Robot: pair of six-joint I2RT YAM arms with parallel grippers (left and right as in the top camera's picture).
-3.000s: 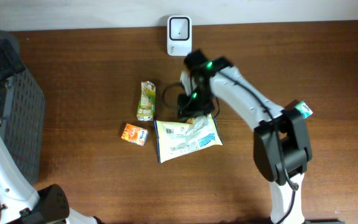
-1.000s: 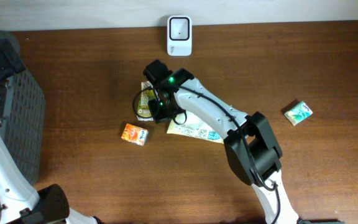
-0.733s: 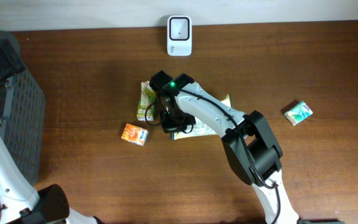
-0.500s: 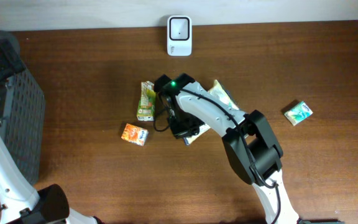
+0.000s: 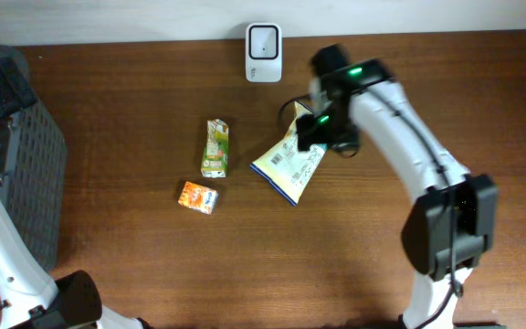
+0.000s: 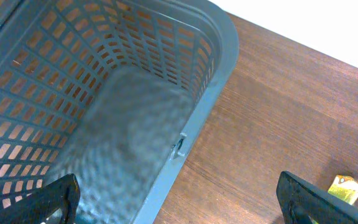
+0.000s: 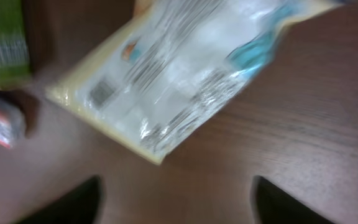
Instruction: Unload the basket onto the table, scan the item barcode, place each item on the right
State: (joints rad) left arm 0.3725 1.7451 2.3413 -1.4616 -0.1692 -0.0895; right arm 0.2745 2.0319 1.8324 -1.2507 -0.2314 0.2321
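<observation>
One pale yellow pouch (image 5: 288,166) was sitting flat on the wooden table (image 5: 108,100), just right of the middle of the overhead frame. It looked crinkly and shiny, with a white panel of dark print facing up and a teal patch near one end. The wrist shot was blurry, but a small barcode could still be picked out. Its long axis ran on a diagonal, with the lower end pointing toward the lower left and the upper end toward the upper right.

That upper end was tucked under the right gripper (image 5: 322,135). From its own camera the fingers were spread wide at the bottom corners, with nothing between them and the pouch lying just beyond the tips.

The white scanner (image 5: 263,41) sat at the top edge, up and left of the pouch and well apart from it. A green juice carton (image 5: 215,148) lay to the left, and a small orange packet (image 5: 197,196) was below that.

Way over at the left edge, the left gripper (image 6: 182,202) hung over the grey basket (image 6: 216,81) with its fingers wide apart, holding nothing.
</observation>
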